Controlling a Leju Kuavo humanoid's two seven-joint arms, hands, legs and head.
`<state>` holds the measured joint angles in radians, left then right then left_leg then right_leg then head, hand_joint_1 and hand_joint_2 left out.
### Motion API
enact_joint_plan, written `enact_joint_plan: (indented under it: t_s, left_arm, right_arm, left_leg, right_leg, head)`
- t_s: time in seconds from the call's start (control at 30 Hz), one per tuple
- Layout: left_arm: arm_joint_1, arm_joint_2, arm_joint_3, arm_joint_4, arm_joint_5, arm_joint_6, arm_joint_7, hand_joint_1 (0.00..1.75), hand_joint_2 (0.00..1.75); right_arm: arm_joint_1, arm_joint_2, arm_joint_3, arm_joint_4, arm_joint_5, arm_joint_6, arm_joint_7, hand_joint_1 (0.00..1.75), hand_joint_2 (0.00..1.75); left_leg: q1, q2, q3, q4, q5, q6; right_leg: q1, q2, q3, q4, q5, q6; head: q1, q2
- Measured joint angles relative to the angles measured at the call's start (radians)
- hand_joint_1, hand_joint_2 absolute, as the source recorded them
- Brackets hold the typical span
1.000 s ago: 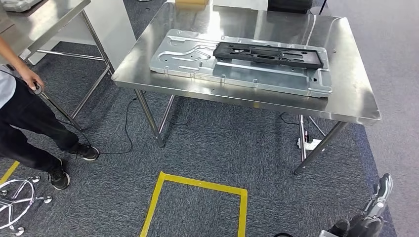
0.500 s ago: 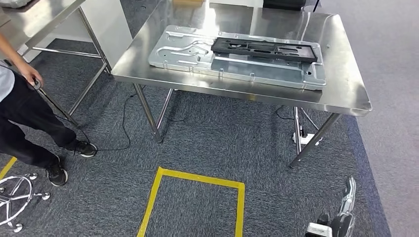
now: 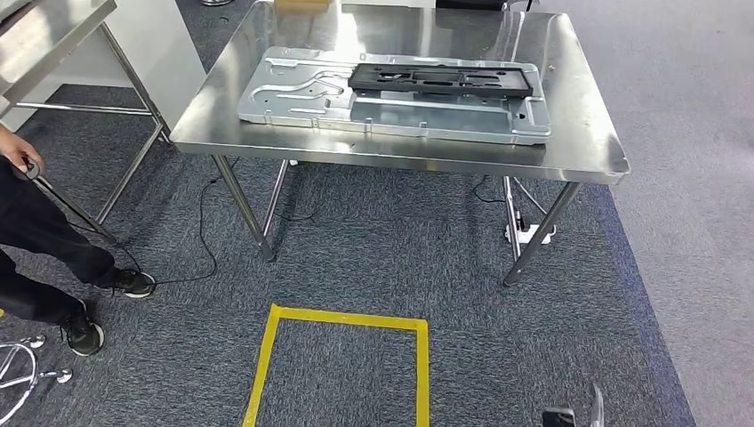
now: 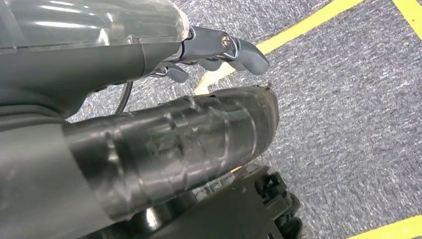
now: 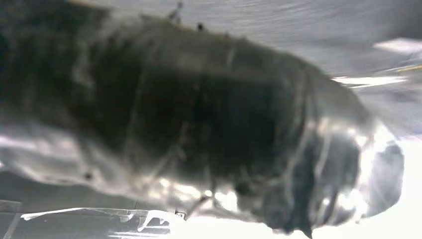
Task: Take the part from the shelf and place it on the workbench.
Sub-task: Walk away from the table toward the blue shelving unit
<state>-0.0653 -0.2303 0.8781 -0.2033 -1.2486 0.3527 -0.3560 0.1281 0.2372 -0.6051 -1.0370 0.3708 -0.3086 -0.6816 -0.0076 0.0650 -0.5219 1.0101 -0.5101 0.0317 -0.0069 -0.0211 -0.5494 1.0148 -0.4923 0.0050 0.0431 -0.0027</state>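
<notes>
1. A workbench (image 3: 578,151) is placed ahead, in the upper middle of the head view.
2. A large flat panel (image 3: 391,116) is laid on the workbench, lengthwise from left to right.
3. A narrower part (image 3: 443,80) is laid on the panel, along its far edge and toward its right end.
4. A box (image 3: 307,4) is set on the workbench behind the panel, at the far left.
5. A second table (image 3: 53,36) is placed to the left of the workbench, well apart.
6. A person (image 3: 36,231) is positioned at the left edge, before the second table.
7. A taped square (image 3: 342,318) is marked on the floor, before the workbench.
8. A power strip (image 3: 529,234) is laid on the floor under the workbench, beside its right front leg.
9. A cable (image 3: 206,240) is run across the floor from the person's foot to beneath the workbench.
</notes>
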Motion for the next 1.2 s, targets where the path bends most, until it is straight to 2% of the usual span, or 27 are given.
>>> enact_joint_plan:
  t_s: [0.07,0.13,0.17,0.2,0.23,0.27,0.3,0.33,0.37,0.4,0.43,0.5,0.53,0.57,0.63,0.67,0.7,0.73,0.77,0.83,0.87,0.9,1.0,1.07,1.13,1.17,1.2]
  left_arm:
    - [0.001,-0.001,0.002,0.0,-0.001,0.0,0.001,0.0,0.0]
    - [0.004,-0.001,0.005,0.0,-0.002,0.001,0.002,0.0,0.0]
    - [0.006,-0.001,0.007,0.0,-0.002,0.001,0.002,0.0,0.0]
    - [0.006,-0.001,0.009,0.0,-0.003,0.001,0.001,0.0,0.0]
    - [0.006,-0.001,0.012,0.0,-0.004,0.001,0.001,0.0,0.0]
    - [0.006,-0.001,0.013,0.0,-0.005,0.002,0.001,0.0,0.0]
    - [0.006,-0.001,0.015,0.0,-0.007,0.002,0.001,0.0,0.0]
    - [0.007,-0.001,0.016,0.0,-0.009,0.003,0.001,0.0,0.0]
    - [0.008,-0.002,0.018,0.0,-0.009,0.005,0.001,0.0,0.0]
    - [0.008,-0.002,0.02,0.0,-0.01,0.006,0.001,0.0,0.0]
    - [0.008,-0.003,0.022,0.0,-0.01,0.007,0.001,0.0,0.0]
    - [0.007,-0.004,0.022,0.0,-0.009,0.009,0.001,0.0,0.0]
    - [0.007,-0.004,0.023,0.0,-0.009,0.01,0.001,0.0,0.0]
    - [0.007,-0.005,0.023,0.0,-0.009,0.011,0.001,0.0,0.0]
    - [0.008,-0.006,0.023,0.0,-0.009,0.012,0.001,0.0,0.0]
    - [0.009,-0.006,0.024,0.0,-0.009,0.012,0.001,0.0,0.0]
    - [0.01,-0.006,0.024,0.0,-0.009,0.012,0.001,0.0,0.0]
    - [0.01,-0.006,0.024,0.0,-0.009,0.012,0.001,0.0,0.0]
    - [0.009,-0.006,0.024,0.0,-0.009,0.012,0.002,0.0,0.0]
    - [0.008,-0.007,0.024,0.0,-0.009,0.012,0.002,0.0,0.0]
    - [0.008,-0.007,0.024,0.0,-0.01,0.012,0.001,0.0,0.0]
    - [0.007,-0.007,0.024,0.0,-0.01,0.012,0.001,0.0,0.0]
    - [0.004,-0.008,0.025,0.0,-0.01,0.012,0.001,0.0,0.0]
    - [0.003,-0.009,0.025,0.0,-0.01,0.012,0.001,0.0,0.0]
    - [0.006,-0.009,0.025,0.0,-0.01,0.012,0.001,0.0,0.0]
    - [0.007,-0.009,0.025,0.0,-0.009,0.012,0.001,0.0,0.0]
    - [0.009,-0.008,0.026,0.0,-0.009,0.012,0.002,0.0,0.0]
  right_arm:
    - [-0.03,-0.012,-0.089,0.133,0.017,-0.006,-0.006,0.0,0.0]
    - [-0.067,-0.03,-0.165,0.267,0.044,-0.027,0.01,0.0,0.0]
    - [-0.083,-0.037,-0.198,0.329,0.062,-0.045,0.029,0.0,0.0]
    - [-0.094,-0.043,-0.226,0.382,0.08,-0.068,0.054,0.0,0.0]
    - [-0.102,-0.048,-0.251,0.428,0.099,-0.094,0.084,0.0,0.0]
    - [-0.109,-0.051,-0.271,0.469,0.118,-0.122,0.119,0.0,0.0]
    - [-0.116,-0.053,-0.288,0.506,0.136,-0.147,0.158,0.0,0.0]
    - [-0.122,-0.053,-0.302,0.541,0.153,-0.168,0.203,0.0,0.0]
    - [-0.128,-0.053,-0.312,0.572,0.167,-0.183,0.247,0.0,0.0]
    - [-0.133,-0.053,-0.321,0.599,0.178,-0.193,0.285,0.0,0.0]
    - [-0.137,-0.052,-0.329,0.624,0.186,-0.199,0.312,0.0,0.0]
    - [-0.138,-0.053,-0.342,0.661,0.191,-0.204,0.333,0.0,0.0]
    - [-0.139,-0.053,-0.347,0.676,0.192,-0.205,0.336,0.0,0.0]
    - [-0.141,-0.053,-0.351,0.687,0.193,-0.205,0.337,0.0,0.0]
    - [-0.147,-0.053,-0.357,0.706,0.195,-0.206,0.338,0.0,0.0]
    - [-0.15,-0.053,-0.359,0.714,0.196,-0.205,0.339,0.0,0.0]
    - [-0.151,-0.053,-0.361,0.719,0.196,-0.205,0.339,0.0,0.0]
    - [-0.152,-0.053,-0.362,0.724,0.197,-0.205,0.339,0.0,0.0]
    - [-0.151,-0.053,-0.363,0.727,0.197,-0.205,0.339,0.0,0.0]
    - [-0.153,-0.054,-0.365,0.733,0.198,-0.205,0.34,0.0,0.0]
    - [-0.154,-0.054,-0.367,0.736,0.198,-0.205,0.341,0.0,0.0]
    - [-0.156,-0.054,-0.367,0.738,0.198,-0.205,0.341,0.0,0.0]
    - [-0.156,-0.054,-0.37,0.744,0.198,-0.205,0.341,0.0,0.0]
    - [-0.157,-0.054,-0.371,0.747,0.198,-0.206,0.341,0.0,0.0]
    - [-0.16,-0.055,-0.371,0.748,0.198,-0.206,0.341,0.0,0.0]
    - [-0.16,-0.055,-0.371,0.749,0.199,-0.205,0.342,0.0,0.0]
    - [-0.16,-0.055,-0.371,0.75,0.201,-0.205,0.348,0.0,0.0]
  left_leg:
    - [0.003,-0.024,-0.021,0.052,-0.041,-0.011]
    - [0.008,-0.049,-0.074,0.175,-0.111,-0.017]
    - [0.01,-0.053,-0.101,0.236,-0.135,-0.019]
    - [0.011,-0.055,-0.116,0.271,-0.14,-0.019]
    - [0.012,-0.056,-0.114,0.268,-0.125,-0.019]
    - [0.013,-0.059,-0.095,0.227,-0.093,-0.018]
    - [0.014,-0.069,-0.064,0.16,-0.054,-0.016]
    - [0.016,-0.092,-0.035,0.094,-0.027,-0.013]
    - [0.017,-0.112,-0.014,0.044,-0.01,-0.01]
    - [0.016,-0.128,-0.003,0.017,-0.005,-0.008]
    - [0.015,-0.134,-0.001,0.01,-0.008,-0.005]
    - [0.016,-0.115,0.002,0.001,0.0,0.006]
    - [0.018,-0.103,0.005,-0.007,0.005,0.014]
    - [0.019,-0.091,0.007,-0.014,0.01,0.02]
    - [0.016,-0.066,0.006,-0.018,0.014,0.028]
    - [0.014,-0.052,0.004,-0.017,0.013,0.029]
    - [0.012,-0.039,0.003,-0.016,0.013,0.03]
    - [0.011,-0.028,0.002,-0.015,0.012,0.03]
    - [0.01,-0.019,0.002,-0.014,0.011,0.03]
    - [0.008,-0.004,0.005,-0.011,0.007,0.025]
    - [0.006,0.002,0.006,-0.009,0.004,0.02]
    - [0.004,0.008,0.007,-0.007,0.002,0.016]
    - [0.003,0.019,0.01,-0.006,-0.002,0.0]
    - [0.006,-0.01,-0.003,0.03,-0.032,-0.01]
    - [0.01,-0.047,-0.052,0.141,-0.099,-0.017]
    - [0.011,-0.054,-0.083,0.209,-0.13,-0.018]
    - [0.011,-0.056,-0.107,0.261,-0.146,-0.019]
  right_leg:
    - [-0.006,0.008,-0.001,-0.005,0.006,-0.012]
    - [-0.006,0.022,-0.007,-0.005,0.01,-0.018]
    - [-0.006,0.03,-0.01,-0.004,0.011,-0.02]
    - [-0.005,0.038,-0.011,-0.003,0.011,-0.02]
    - [-0.005,0.047,-0.011,-0.001,0.011,-0.02]
    - [-0.005,0.057,-0.011,0.002,0.011,-0.019]
    - [-0.006,0.067,-0.011,0.004,0.01,-0.018]
    - [-0.005,0.076,-0.013,0.008,0.01,-0.015]
    - [-0.005,0.086,-0.017,0.01,0.011,-0.011]
    - [-0.006,0.096,-0.022,0.012,0.013,-0.005]
    - [-0.007,0.105,-0.026,0.012,0.016,0.002]
    - [-0.009,0.117,-0.03,0.01,0.02,0.016]
    - [-0.008,0.107,-0.035,0.02,0.012,0.019]
    - [-0.007,0.089,-0.048,0.047,-0.007,0.022]
    - [-0.006,0.047,-0.102,0.163,-0.073,0.026]
    - [-0.007,0.037,-0.132,0.228,-0.101,0.028]
    - [-0.008,0.032,-0.151,0.271,-0.113,0.029]
    - [-0.008,0.029,-0.151,0.277,-0.106,0.03]
    - [-0.009,0.024,-0.129,0.241,-0.081,0.03]
    - [-0.005,-0.003,-0.049,0.102,-0.022,0.025]
    - [-0.002,-0.015,-0.018,0.045,-0.005,0.02]
    - [0.001,-0.024,-0.002,0.013,0.002,0.015]
    - [0.003,-0.009,-0.004,0.0,0.005,-0.001]
    - [-0.003,0.004,-0.005,-0.006,0.012,-0.014]
    - [-0.004,0.019,-0.008,-0.008,0.017,-0.022]
    - [-0.003,0.027,-0.01,-0.008,0.018,-0.023]
    - [-0.002,0.036,-0.011,-0.008,0.018,-0.024]
  head:
    - [0.0,0.0]
    - [-0.001,0.0]
    - [0.0,0.0]
    - [-0.001,0.0]
    - [-0.001,0.0]
    - [-0.001,0.0]
    - [-0.001,0.0]
    - [0.0,0.0]
    - [0.0,0.0]
    - [0.0,0.0]
    - [0.0,0.0]
    - [0.0,0.0]
    - [0.001,0.0]
    - [0.002,0.0]
    - [0.004,0.0]
    - [0.004,0.0]
    - [0.004,0.0]
    - [0.004,0.0]
    - [0.004,0.0]
    - [0.004,0.0]
    - [0.004,0.0]
    - [0.003,0.0]
    - [0.003,0.0]
    - [0.002,0.0]
    - [0.002,0.0]
    - [0.002,0.0]
    - [0.002,0.0]
